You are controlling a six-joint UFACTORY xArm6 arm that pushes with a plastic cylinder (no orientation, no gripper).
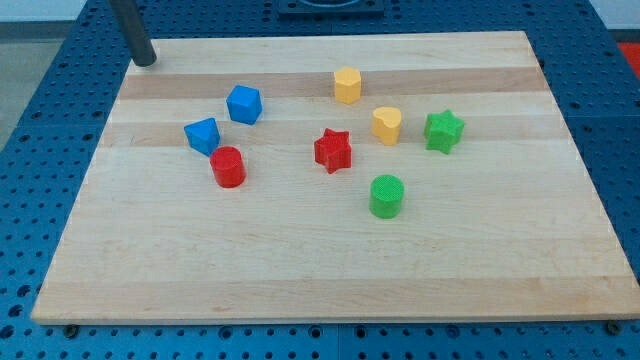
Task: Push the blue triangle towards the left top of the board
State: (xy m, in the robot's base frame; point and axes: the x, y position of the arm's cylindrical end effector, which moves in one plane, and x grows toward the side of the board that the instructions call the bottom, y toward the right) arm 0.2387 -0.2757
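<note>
Wood board (330, 270) lies on a blue perforated table (40, 100), carrying 8 small blocks. The rod's lower end, my tip (145, 62), sits at the board's top-left corner, touching no block; being a plain rod, it has nothing to spread or press together and pinches nothing. The blue triangle (202, 135) rests in the left half of the board, well below and to the right of my tip. A blue cube (244, 104) stands just up and right of it, apart, and a red cylinder (228, 166) sits just below it, very close. Near the middle is a red star (333, 150). A yellow hexagon (347, 85) is toward the top, a yellow heart (387, 125) and a green star (443, 130) lie to the right, and a green cylinder (386, 196) is below them.
</note>
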